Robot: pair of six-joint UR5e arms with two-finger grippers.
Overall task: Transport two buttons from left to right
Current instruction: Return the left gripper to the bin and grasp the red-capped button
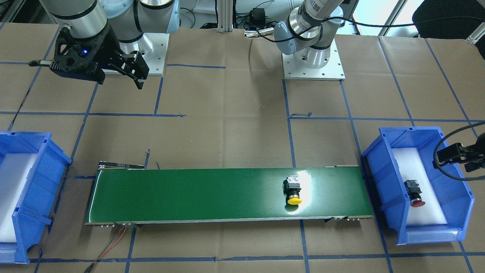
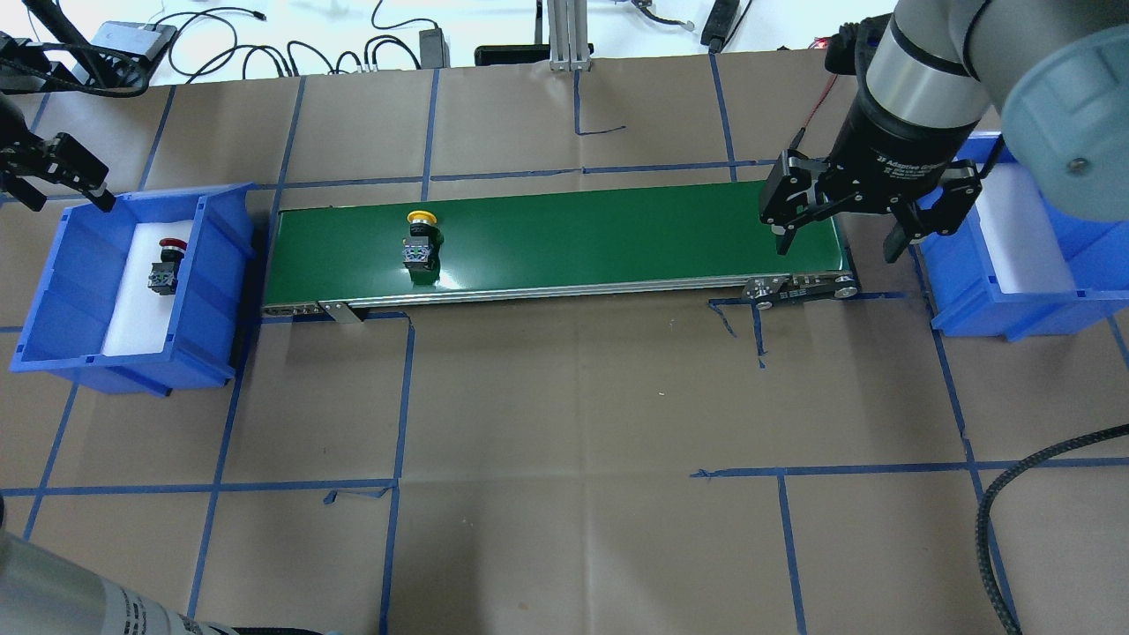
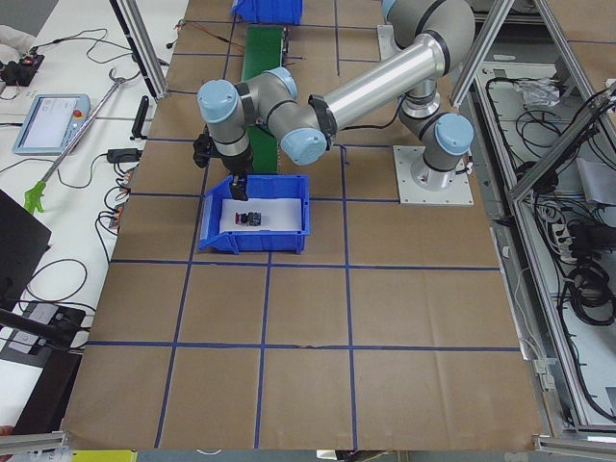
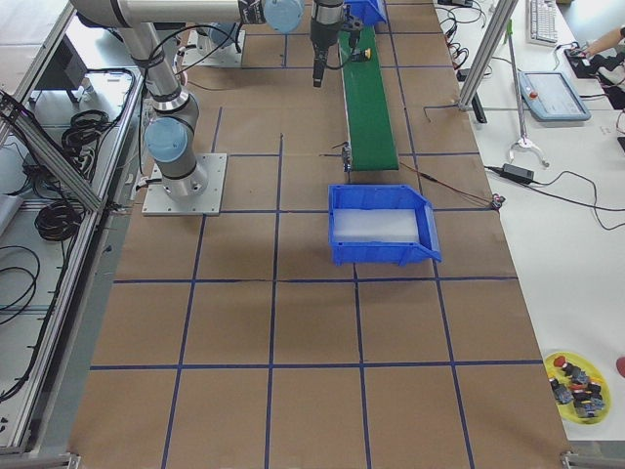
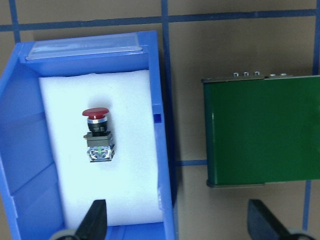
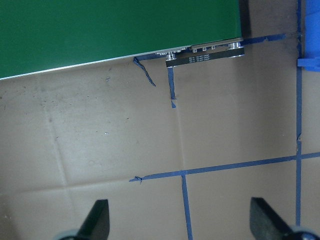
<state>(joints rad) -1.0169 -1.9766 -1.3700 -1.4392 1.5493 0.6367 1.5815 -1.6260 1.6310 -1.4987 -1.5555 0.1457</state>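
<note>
The yellow button (image 2: pixel 420 236) lies on its side on the green conveyor belt (image 2: pixel 617 238), near the belt's left end; it also shows in the front view (image 1: pixel 293 190). The red button (image 5: pixel 97 134) lies on white foam in the left blue bin (image 2: pixel 53 291), seen too from the front (image 1: pixel 415 194). My left gripper (image 5: pixel 177 217) hangs open and empty above that bin's far edge (image 2: pixel 62 190), clear of the red button. My right gripper (image 2: pixel 836 247) is open and empty over the bare table beside the belt's right end, next to the right blue bin (image 2: pixel 970 304).
The right bin holds only white foam. Blue tape lines cross the brown paper table. Both arm bases (image 1: pixel 313 60) stand behind the belt. Cables and power supplies lie along the far table edge (image 2: pixel 265 53). A yellow dish (image 4: pixel 576 386) with several parts sits off the table.
</note>
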